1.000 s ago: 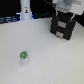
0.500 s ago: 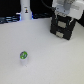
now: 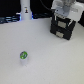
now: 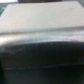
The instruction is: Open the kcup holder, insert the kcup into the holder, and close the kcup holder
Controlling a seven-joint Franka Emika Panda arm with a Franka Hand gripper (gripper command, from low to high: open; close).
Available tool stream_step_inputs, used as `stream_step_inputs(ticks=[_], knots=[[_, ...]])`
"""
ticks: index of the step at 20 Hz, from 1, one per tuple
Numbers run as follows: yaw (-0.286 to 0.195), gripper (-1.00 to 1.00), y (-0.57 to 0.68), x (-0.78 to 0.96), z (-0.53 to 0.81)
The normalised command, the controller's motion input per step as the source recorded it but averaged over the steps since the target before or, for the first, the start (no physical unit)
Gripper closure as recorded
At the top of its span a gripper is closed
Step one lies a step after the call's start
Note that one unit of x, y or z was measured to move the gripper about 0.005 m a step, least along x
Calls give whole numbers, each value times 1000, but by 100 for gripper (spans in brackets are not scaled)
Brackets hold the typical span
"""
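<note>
**Arm over the drawer unit, pod alone on the table**

Exterior view: the kcup holder (image 3: pixel 63 28), a black box, sits at the far side of the white table (image 3: pixel 47 57), toward the exterior view's right. The gripper (image 3: pixel 63 16) hangs right over its top; the arm's pale body hides the fingers, so their spread cannot be told. The kcup (image 3: pixel 23 56), white with a green top, stands upright well apart, toward the exterior view's left. A tall white column (image 3: pixel 25 10) stands at the table's far edge.

Wrist view: blurred; the kcup holder's dark top edge (image 4: pixel 42 52) fills the frame's lower half
</note>
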Motion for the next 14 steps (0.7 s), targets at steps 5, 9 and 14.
stream_step_inputs(ticks=[5,9,14], knots=[[-9,100,3,43,2],[-3,100,-174,442,97],[-9,100,-245,663,100]])
